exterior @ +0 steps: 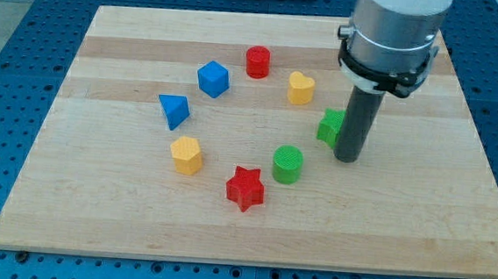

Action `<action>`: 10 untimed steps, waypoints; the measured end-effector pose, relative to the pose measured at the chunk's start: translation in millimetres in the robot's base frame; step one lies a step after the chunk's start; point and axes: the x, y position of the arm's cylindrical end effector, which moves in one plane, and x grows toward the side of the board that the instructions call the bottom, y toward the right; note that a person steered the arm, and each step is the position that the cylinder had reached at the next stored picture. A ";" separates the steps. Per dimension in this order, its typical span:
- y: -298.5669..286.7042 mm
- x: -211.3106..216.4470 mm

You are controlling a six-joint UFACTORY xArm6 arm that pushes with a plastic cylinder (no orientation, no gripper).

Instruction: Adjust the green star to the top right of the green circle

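Observation:
The green star [329, 127] lies right of the board's centre, partly hidden behind my rod. The green circle [288, 164], a short cylinder, sits below and to the left of it. My tip [349, 157] rests on the board right next to the star's right side, to the right of the circle and slightly above it. The star is up and to the right of the circle, about a block's width away.
Other blocks form a ring on the wooden board [137, 228]: red cylinder [257, 62], yellow heart [300, 89], blue cube [213, 79], blue triangle [174, 110], yellow hexagon [186, 154], red star [245, 188]. The arm's grey body [390, 31] hangs over the board's top right.

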 end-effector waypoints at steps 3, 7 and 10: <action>-11.8 10.7; 42.8 -29.2; 10.0 -29.2</action>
